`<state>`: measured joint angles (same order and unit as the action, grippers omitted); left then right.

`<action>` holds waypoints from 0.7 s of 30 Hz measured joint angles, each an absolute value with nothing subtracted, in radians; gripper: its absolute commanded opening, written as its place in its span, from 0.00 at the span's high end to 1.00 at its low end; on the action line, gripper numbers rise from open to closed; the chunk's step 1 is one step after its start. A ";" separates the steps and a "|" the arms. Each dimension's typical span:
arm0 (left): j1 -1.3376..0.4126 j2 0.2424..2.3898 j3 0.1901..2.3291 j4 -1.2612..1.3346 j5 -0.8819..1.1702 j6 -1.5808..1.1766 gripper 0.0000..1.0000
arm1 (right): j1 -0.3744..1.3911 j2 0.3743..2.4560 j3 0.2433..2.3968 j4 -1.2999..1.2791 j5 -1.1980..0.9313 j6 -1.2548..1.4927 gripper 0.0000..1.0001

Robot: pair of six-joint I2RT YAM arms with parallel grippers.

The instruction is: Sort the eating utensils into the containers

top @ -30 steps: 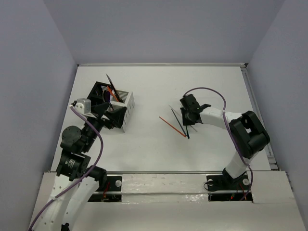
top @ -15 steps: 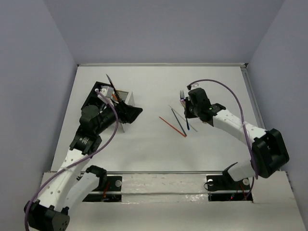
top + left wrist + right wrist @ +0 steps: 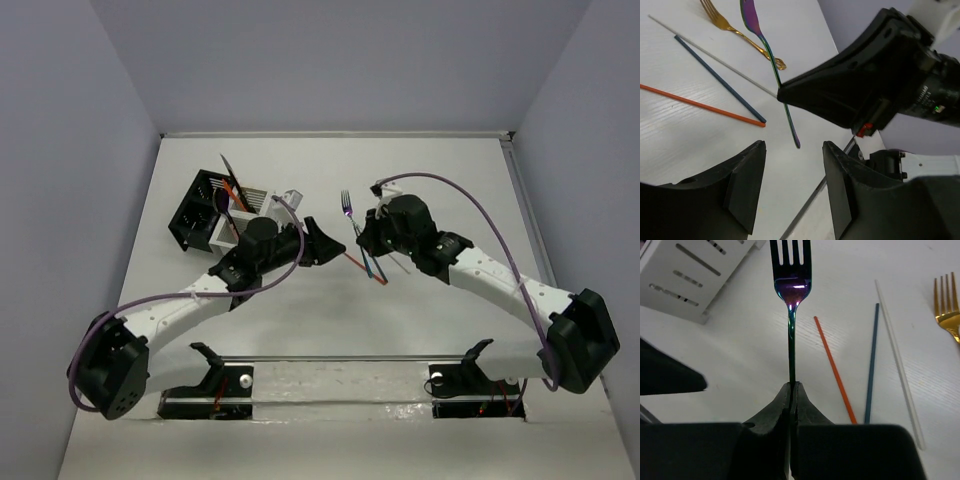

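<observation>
My right gripper (image 3: 791,386) is shut on the handle of an iridescent purple-green fork (image 3: 791,290), holding it above the table with the tines pointing away. In the top view the fork (image 3: 348,208) sticks out from the right gripper (image 3: 362,233) at the table's middle. My left gripper (image 3: 322,244) faces it from the left, open and empty; its fingers (image 3: 746,186) frame the fork's handle tip (image 3: 790,125) from below. The black container (image 3: 198,212) and the white container (image 3: 255,205) stand at the back left with several utensils in them.
On the table under the fork lie an orange stick (image 3: 835,370), a blue stick (image 3: 871,365), a pale stick (image 3: 897,365) and a gold fork (image 3: 947,305). The white container's slotted wall (image 3: 695,275) is close on the left.
The left arm swung from the containers toward the table's middle, its jaws narrowing. The right gripper lifted the purple fork off the table and carried it left toward the left gripper.
</observation>
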<state>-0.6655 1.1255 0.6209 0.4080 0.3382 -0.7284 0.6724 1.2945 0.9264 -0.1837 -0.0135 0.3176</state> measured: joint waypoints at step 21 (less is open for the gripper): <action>-0.678 1.357 0.690 0.583 0.139 -0.741 0.74 | 0.761 1.295 0.899 -0.096 -0.070 0.337 1.00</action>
